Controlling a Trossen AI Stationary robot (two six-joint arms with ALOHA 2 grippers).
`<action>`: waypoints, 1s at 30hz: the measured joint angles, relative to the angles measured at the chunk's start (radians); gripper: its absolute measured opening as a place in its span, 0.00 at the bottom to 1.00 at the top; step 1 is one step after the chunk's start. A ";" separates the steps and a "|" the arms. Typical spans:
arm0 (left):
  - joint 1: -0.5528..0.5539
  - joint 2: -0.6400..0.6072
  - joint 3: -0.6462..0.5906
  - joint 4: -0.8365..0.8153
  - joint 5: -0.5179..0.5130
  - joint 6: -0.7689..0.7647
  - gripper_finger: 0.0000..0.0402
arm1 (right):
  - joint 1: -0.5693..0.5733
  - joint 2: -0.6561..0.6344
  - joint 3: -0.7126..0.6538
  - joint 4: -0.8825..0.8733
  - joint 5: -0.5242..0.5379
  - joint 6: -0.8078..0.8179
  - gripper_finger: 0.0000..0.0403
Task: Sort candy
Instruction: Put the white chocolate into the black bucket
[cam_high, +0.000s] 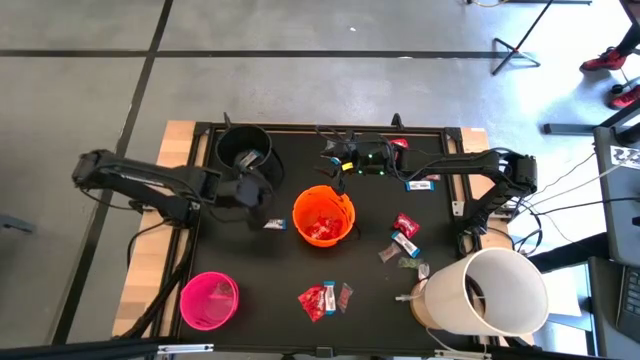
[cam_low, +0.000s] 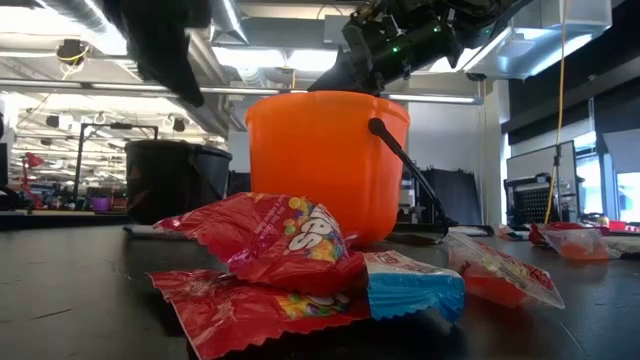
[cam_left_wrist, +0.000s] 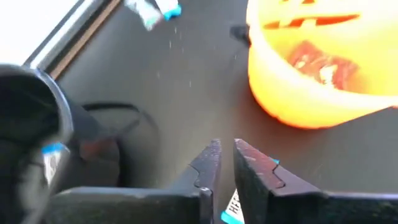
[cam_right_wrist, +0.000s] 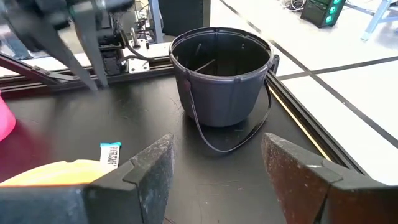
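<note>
- Reaching across the dark surface (cam_high: 250, 270), your left end effector (cam_high: 268, 222) sits just left of the orange bucket (cam_high: 323, 215), its fingers (cam_left_wrist: 208, 167) drawn nearly together above a blue-and-white bar (cam_left_wrist: 231, 205) that shows between them in the left wrist view.
- Your right end effector (cam_high: 338, 163) hangs above the far side of the orange bucket, fingers (cam_right_wrist: 152, 165) spread wide and holding nothing; its wrist view looks toward the black bucket (cam_right_wrist: 222, 74).
- You can see red packets (cam_high: 320, 228) already lying inside the orange bucket.
- The black bucket stands at the far left corner of the surface; the pink bucket (cam_high: 209, 299) stands at the near left.
- More candy lies loose: a cluster of red packets (cam_high: 318, 299) near the front edge, with a blue-and-white bar (cam_low: 415, 285) touching it in the low view.
- To the right of the orange bucket you have another scatter (cam_high: 404, 243) of red, blue-and-white and dark wrappers.
- One blue-and-white bar (cam_high: 422, 183) lies by the right arm at the far side.
- A large white bucket (cam_high: 485, 292) stands upright at the near right corner.
</note>
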 joint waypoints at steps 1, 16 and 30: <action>0.003 -0.009 0.006 0.002 0.003 0.015 0.07 | 0.000 0.000 0.000 0.000 0.000 0.000 0.59; -0.004 0.207 -0.238 0.329 0.243 0.073 0.33 | 0.000 0.000 0.000 0.001 0.000 0.000 0.59; -0.004 0.482 -0.271 0.544 0.236 0.070 0.53 | 0.000 0.000 0.000 -0.001 0.000 0.026 0.59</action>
